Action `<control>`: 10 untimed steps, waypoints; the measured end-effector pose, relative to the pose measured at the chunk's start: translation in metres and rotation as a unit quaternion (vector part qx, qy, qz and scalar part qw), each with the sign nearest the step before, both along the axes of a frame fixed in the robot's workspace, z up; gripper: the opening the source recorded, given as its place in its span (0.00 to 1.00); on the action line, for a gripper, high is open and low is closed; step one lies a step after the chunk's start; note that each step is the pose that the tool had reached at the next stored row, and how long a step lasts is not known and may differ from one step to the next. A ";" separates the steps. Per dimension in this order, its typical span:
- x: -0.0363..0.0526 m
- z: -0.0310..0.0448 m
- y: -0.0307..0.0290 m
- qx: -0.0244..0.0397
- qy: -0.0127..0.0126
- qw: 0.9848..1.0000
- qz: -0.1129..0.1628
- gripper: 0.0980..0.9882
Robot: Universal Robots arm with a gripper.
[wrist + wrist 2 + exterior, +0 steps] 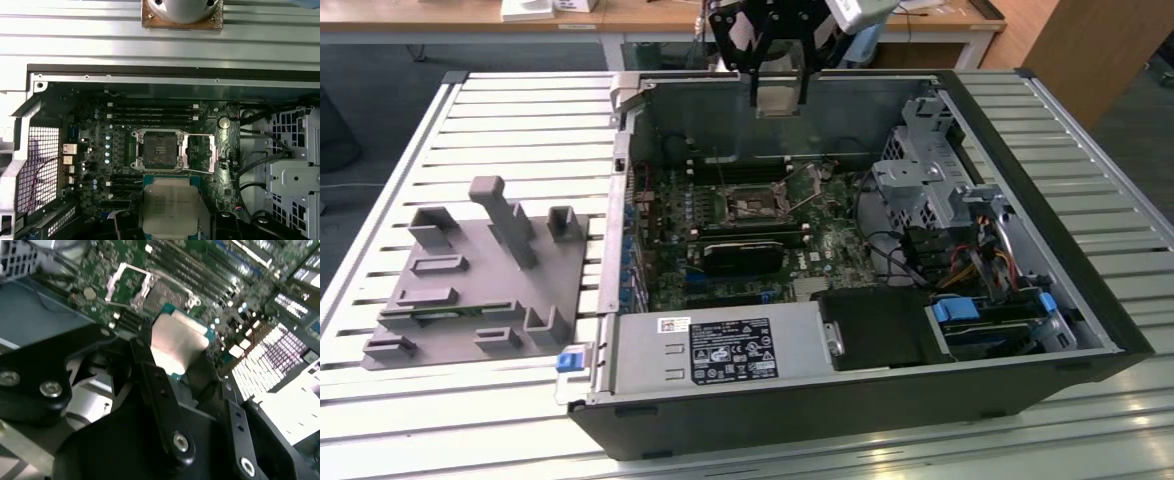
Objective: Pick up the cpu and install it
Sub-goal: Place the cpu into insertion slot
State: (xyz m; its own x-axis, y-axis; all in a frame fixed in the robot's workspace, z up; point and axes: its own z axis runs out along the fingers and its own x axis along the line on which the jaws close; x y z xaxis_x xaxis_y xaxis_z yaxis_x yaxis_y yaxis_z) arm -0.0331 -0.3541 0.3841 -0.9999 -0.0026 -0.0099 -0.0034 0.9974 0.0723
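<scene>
Fingers (155, 385) pinch cpu (180, 342) between them, hovering near open socket (159, 150).

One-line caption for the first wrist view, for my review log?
Pincer holding the cpu above the open case; the socket on the motherboard lies open and empty.

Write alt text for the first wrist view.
The gripper holds the cpu, jaws shut on its edges, above the open computer case. Past it on the motherboard, the empty socket lies with its retaining frame swung open.
</scene>
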 end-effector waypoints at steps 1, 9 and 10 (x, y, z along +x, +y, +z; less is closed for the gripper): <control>0.0000 0.0000 0.0000 0.000 0.000 1.000 0.000 0.49; 0.0002 -0.0005 0.0001 -0.001 0.000 1.000 -0.029 0.49; 0.0002 -0.0005 0.0001 -0.001 0.000 0.999 -0.035 0.49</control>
